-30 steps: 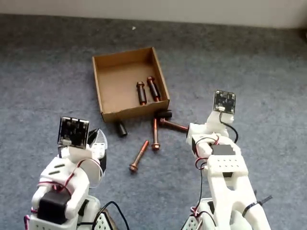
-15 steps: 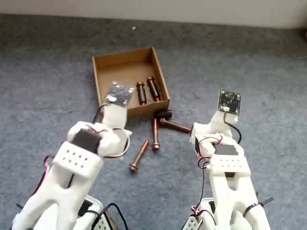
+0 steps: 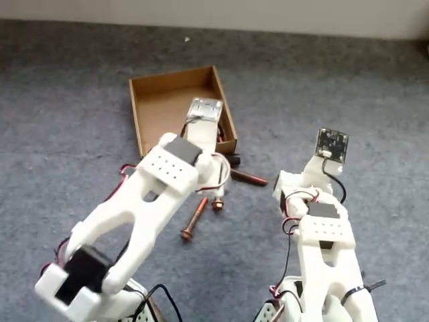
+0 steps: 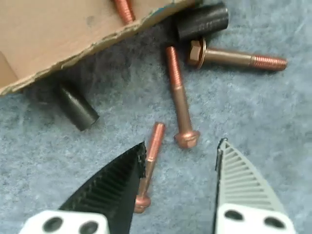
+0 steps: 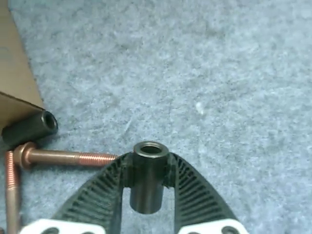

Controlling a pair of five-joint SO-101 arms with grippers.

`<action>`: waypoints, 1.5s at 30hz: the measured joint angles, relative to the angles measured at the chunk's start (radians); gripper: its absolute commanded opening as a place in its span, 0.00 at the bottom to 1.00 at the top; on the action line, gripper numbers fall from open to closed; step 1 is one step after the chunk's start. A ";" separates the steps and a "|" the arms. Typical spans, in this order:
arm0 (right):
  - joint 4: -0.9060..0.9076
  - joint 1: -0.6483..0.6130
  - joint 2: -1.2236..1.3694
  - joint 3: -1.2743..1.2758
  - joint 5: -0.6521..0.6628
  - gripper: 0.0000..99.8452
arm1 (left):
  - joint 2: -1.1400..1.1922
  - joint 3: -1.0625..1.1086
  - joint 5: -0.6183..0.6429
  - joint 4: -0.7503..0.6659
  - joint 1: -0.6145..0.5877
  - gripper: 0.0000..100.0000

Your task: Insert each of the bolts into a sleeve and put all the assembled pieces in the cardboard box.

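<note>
Right wrist view: the right gripper [image 5: 147,162] is closed on a black sleeve [image 5: 147,187]. It holds the sleeve upright between both fingers, with the open bore facing up, above grey-blue carpet [image 5: 219,73]. Near it, a second sleeve [image 5: 30,129] lies on its side against the corner of the cardboard box [image 5: 14,63]. A copper bolt [image 5: 68,157] lies just beside that sleeve, threaded end toward the gripper.

Left wrist view: the left gripper [image 4: 181,146] is wide open and holds nothing. One finger is black, the other pale grey. It hangs over loose bolts on the carpet. The head of a long bolt [image 4: 178,92] sits between the fingertips, its shank running toward the box. A thinner bolt [image 4: 155,141] lies just beside the black finger. A third sleeve [image 4: 75,108] lies close to the box wall, tilted. Over the box edge is a copper shank [image 4: 124,9], possibly an assembled piece, though too little shows to tell.

High view: the left arm stretches across the near wall of the box, and the right arm stands well apart beside it.
</note>
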 measured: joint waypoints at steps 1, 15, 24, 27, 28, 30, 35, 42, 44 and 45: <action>0.000 0.011 0.000 0.000 0.000 0.01 | 0.037 -0.031 0.031 -0.017 0.002 0.25; 0.000 0.071 0.000 0.000 -0.058 0.01 | 0.479 -0.331 0.374 -0.173 0.044 0.25; 0.000 0.071 0.000 0.000 -0.058 0.01 | 0.655 -0.462 0.453 -0.173 0.086 0.15; 0.000 0.071 0.000 0.000 -0.058 0.01 | 0.683 -0.491 0.457 -0.173 0.084 0.06; 0.000 0.071 0.000 0.000 -0.058 0.01 | 0.686 -0.499 0.459 -0.173 0.084 0.03; 0.000 0.071 0.000 0.000 -0.058 0.01 | 0.687 -0.508 0.456 -0.180 0.091 0.00; 0.000 0.071 0.000 0.000 -0.058 0.01 | 0.690 -0.519 0.453 -0.160 0.091 0.01; 0.000 0.071 0.000 0.000 -0.058 0.01 | 0.615 -0.503 0.453 -0.025 0.117 0.01; 0.000 0.072 0.000 0.000 -0.058 0.01 | 0.580 -0.502 0.453 0.006 0.130 0.01; 0.000 0.074 0.000 0.000 -0.058 0.01 | 0.559 -0.502 0.453 0.018 0.135 0.01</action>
